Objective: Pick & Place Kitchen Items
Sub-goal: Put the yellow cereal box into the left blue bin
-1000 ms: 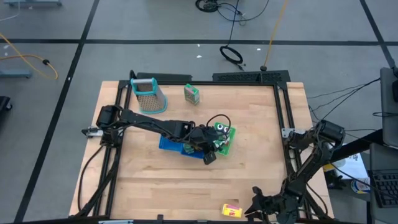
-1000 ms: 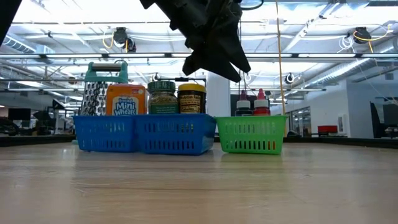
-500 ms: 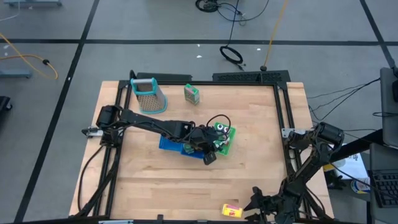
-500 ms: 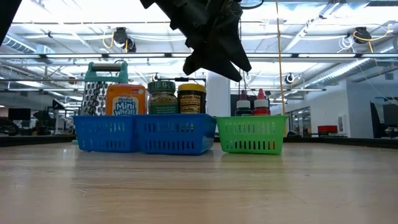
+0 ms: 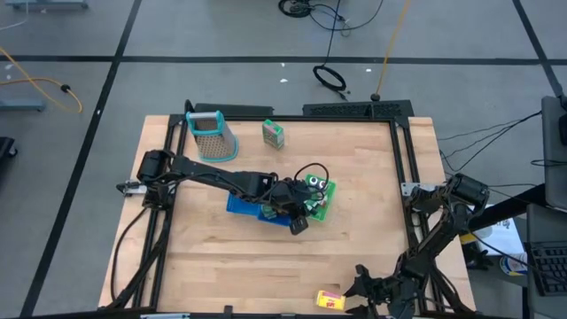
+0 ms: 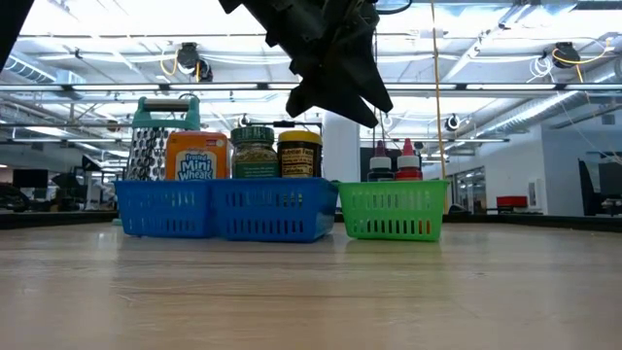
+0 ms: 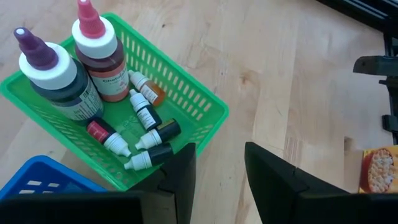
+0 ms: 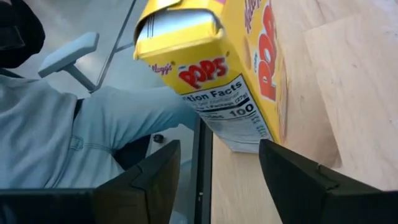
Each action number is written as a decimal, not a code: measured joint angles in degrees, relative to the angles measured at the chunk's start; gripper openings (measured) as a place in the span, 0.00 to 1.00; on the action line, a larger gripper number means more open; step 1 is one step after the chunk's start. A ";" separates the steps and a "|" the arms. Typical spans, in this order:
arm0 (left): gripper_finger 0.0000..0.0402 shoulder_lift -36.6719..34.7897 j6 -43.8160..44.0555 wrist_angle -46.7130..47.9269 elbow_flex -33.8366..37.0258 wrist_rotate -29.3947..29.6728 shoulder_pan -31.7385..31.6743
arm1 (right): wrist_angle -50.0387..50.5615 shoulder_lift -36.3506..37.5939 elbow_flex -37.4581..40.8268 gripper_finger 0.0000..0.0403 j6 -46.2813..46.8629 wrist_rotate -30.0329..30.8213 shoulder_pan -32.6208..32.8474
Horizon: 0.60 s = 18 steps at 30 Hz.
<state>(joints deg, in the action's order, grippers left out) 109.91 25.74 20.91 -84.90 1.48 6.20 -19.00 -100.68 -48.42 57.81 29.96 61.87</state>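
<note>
- The right end effector (image 5: 359, 288) is seen at the near edge of the wooden counter (image 5: 363, 190), its two dark fingers (image 8: 149, 180) spread and released, with nothing between them.
- A yellow Kellogg's Pops cereal box (image 8: 217, 74) is shown standing on the counter just ahead of the right end effector's fingertips, apart from them; from above the same yellow box (image 5: 330, 299) is seen just beside that end effector.
- Beyond the counter's edge, a person in light blue jeans (image 8: 93, 137) is caught past the right fingers.
- The left end effector (image 5: 299, 217) is held above the green basket (image 7: 186, 93), fingers (image 7: 180, 180) parted and empty.
- Under and ahead of the left end effector, the green basket is seen holding a purple-capped bottle (image 7: 53, 74), a pink-capped bottle (image 7: 99, 53) and several tiny dropper bottles (image 7: 146, 118) lying flat.
- Just beside it, a blue basket (image 6: 224, 209) is pictured with an orange Mini Wheats box (image 6: 194, 156) and two spice jars (image 6: 277, 154) standing in it.
- Well beyond the left end effector, a green carton (image 5: 273, 135) stands alone on the counter near a metal grater with a teal handle (image 5: 211, 135).
</note>
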 joint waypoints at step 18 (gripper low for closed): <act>0.34 0.00 0.00 -0.04 0.00 0.00 0.00 | -0.68 0.00 0.02 0.53 -5.98 -0.04 -2.52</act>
<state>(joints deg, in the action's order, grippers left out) 109.91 25.74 20.86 -84.90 1.48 6.20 -19.68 -100.68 -48.40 51.83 29.91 59.35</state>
